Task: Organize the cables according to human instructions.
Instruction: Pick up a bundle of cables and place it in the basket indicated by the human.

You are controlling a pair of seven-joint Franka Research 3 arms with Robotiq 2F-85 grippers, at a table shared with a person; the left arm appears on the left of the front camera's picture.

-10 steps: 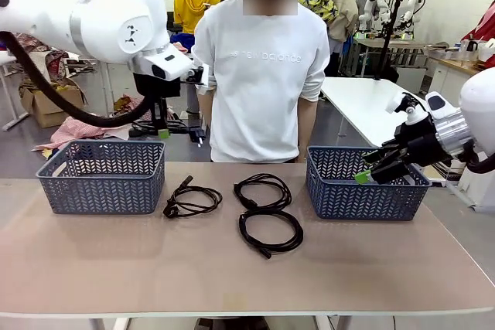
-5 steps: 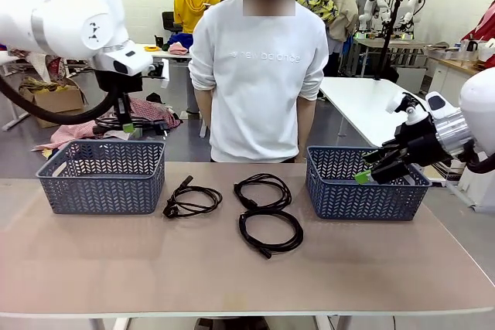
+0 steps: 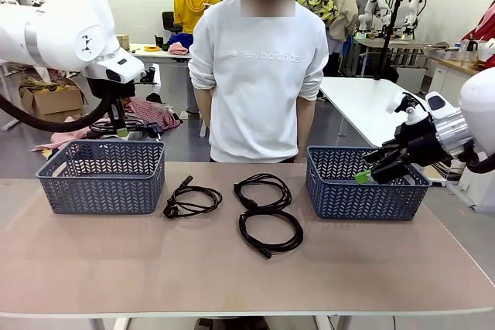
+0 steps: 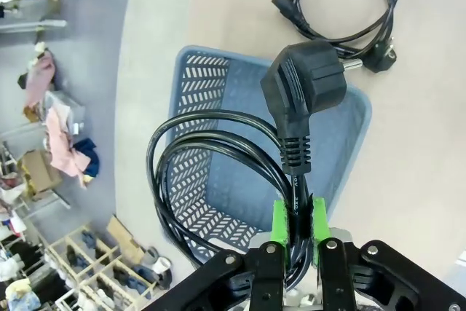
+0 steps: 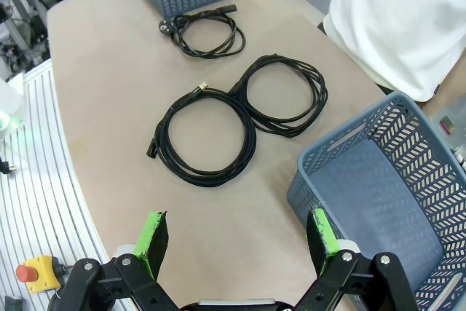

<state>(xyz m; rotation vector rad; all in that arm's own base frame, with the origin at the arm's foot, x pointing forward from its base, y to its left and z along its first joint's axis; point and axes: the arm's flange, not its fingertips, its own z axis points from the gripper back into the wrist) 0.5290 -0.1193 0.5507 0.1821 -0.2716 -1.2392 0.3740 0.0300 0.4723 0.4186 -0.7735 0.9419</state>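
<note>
Above tan table [image 3: 116, 260], left hand [image 4: 298, 218] pinches a looped black cord [image 4: 302, 92]; right hand [image 5: 237, 239] gapes.

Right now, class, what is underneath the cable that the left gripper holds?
Below the held cable, pinched in the left gripper, sits a grey-blue basket. Its floor shows through the loops. The plug and loops cover part of that floor, so that part cannot be judged.

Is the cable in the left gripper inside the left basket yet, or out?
Out. The left gripper is shut on the cable, held in the air above the left basket, whose visible floor is bare.
</note>
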